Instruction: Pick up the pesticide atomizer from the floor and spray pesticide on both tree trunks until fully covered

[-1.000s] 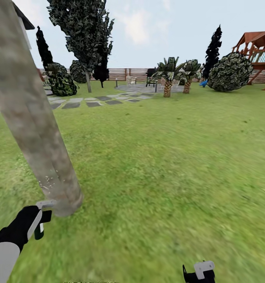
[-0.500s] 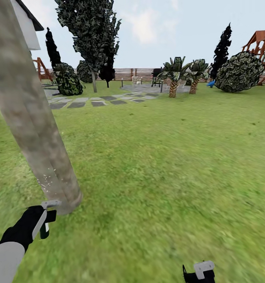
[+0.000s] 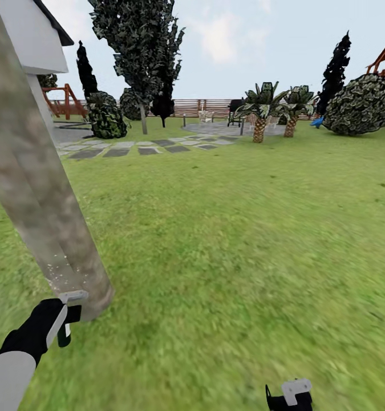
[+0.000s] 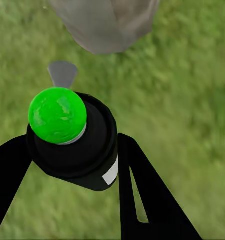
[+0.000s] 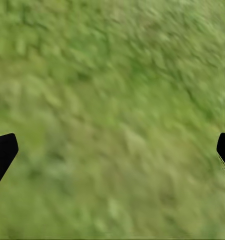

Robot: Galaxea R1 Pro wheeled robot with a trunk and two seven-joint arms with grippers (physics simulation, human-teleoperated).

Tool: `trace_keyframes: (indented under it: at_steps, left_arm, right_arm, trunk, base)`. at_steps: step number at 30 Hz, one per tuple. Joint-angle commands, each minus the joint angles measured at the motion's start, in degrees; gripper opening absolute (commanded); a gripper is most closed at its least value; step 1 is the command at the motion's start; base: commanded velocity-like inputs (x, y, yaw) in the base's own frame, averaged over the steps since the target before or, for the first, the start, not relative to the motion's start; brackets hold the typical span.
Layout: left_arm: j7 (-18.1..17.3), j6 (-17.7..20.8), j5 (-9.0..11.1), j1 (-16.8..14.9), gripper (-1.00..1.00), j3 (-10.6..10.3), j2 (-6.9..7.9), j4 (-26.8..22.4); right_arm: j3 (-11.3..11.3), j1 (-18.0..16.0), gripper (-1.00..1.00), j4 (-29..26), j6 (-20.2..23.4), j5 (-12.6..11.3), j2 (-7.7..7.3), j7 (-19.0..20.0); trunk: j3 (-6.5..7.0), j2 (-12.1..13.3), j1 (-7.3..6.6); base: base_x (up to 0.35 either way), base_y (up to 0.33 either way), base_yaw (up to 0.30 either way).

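Left jaws grip the pesticide atomizer (image 4: 75,145) beside the tree trunk (image 3: 41,194).

At your nine o'clock, the thick mottled beige-grey tree trunk (image 3: 41,188) leans across the frame, with fine white speckles of pesticide (image 3: 60,268) near its base. At seven o'clock, your left end effector (image 3: 67,317) sits just beside the trunk's foot, holding a small dark bottle (image 3: 63,334). At six o'clock, your right end effector (image 3: 289,395) hangs over the green grass lawn (image 3: 243,240). Toward twelve lie flat grey stepping stones (image 3: 135,148), a brown slatted wooden fence (image 3: 203,107) and a tall dark-leaved tree (image 3: 138,45).
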Motion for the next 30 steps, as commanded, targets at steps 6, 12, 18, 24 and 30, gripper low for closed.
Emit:
trace_keyframes:
  at_steps: [6, 12, 18, 24, 30]
  left_arm:
    - [0.28, 0.28, 0.24, -0.04, -1.00, -0.01, 0.11, -0.07]
    - [0.28, 0.25, 0.24, -0.04, -1.00, -0.06, 0.16, -0.28]
    - [0.32, 0.21, 0.24, -0.04, -1.00, -0.14, 0.10, -0.56]
    - [0.42, 0.24, 0.24, -0.04, -1.00, -0.15, 0.07, -0.60]
    - [0.45, 0.28, 0.24, -0.04, -1.00, -0.15, 0.17, -0.60]
  right_arm:
    - [-0.17, -0.04, 1.00, 0.11, -0.13, 0.61, -0.01, -0.39]
    - [-0.16, -0.04, 1.00, 0.15, -0.13, 0.61, 0.00, -0.39]
    - [-0.16, -0.04, 1.00, 0.13, -0.13, 0.61, -0.01, -0.34]
    - [-0.16, -0.04, 1.00, 0.15, -0.13, 0.61, -0.01, -0.39]
    - [-0.16, -0.04, 1.00, 0.14, -0.13, 0.61, 0.07, -0.39]
  trunk:
    - [-0.05, -0.02, 0.02]
    - [-0.05, -0.02, 0.02]
    - [-0.05, -0.02, 0.02]
    - [-0.05, -0.02, 0.02]
    - [-0.05, -0.02, 0.02]
  base:
    - [0.281, -0.158, 0.275]
    - [0.279, -0.164, 0.222]
    - [0.260, -0.174, 0.010]
    - [0.042, -0.262, 0.000]
    - [0.000, -0.274, 0.184]
